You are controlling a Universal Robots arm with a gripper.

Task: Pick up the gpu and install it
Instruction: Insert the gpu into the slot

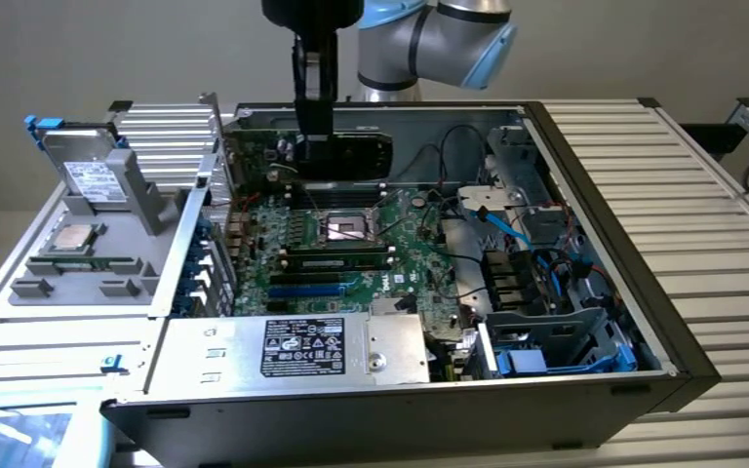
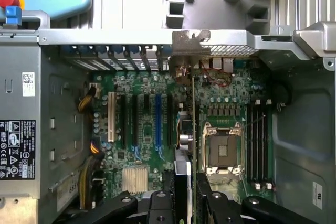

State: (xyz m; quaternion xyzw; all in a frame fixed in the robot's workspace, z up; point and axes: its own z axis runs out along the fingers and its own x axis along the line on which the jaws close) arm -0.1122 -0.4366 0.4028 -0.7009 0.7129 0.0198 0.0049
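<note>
Exterior view showed the gpu (image 1: 359, 156) hanging edge-down inside the open computer case (image 1: 667, 375), its black fan shroud facing the camera. My gripper (image 1: 313, 141) was closed on the card's upper edge, near the middle of its length. The card hung directly below my fingers.

In the wrist view I looked straight down the card, so it appeared as a thin line between my two fingers. Its metal end bracket (image 2: 190, 44) sat at the far end, over the slotted rear panel of the case. The card's long axis therefore ran parallel to the expansion slots (image 2: 157, 119), bracket end toward the rear openings.

Seen from above, the card lay between the last black slot and the CPU socket (image 2: 222, 149), just beside both. By my judgement it was held clear above the motherboard (image 2: 126, 83) and not seated. The lower edge itself was hidden from me.

Further out, the power supply (image 1: 218, 356) with its black label occupied the near end of the case. On the exterior view's left, a grey parts tray (image 1: 36, 322) held a hard drive (image 1: 89, 175) standing upright, well apart from my gripper.
</note>
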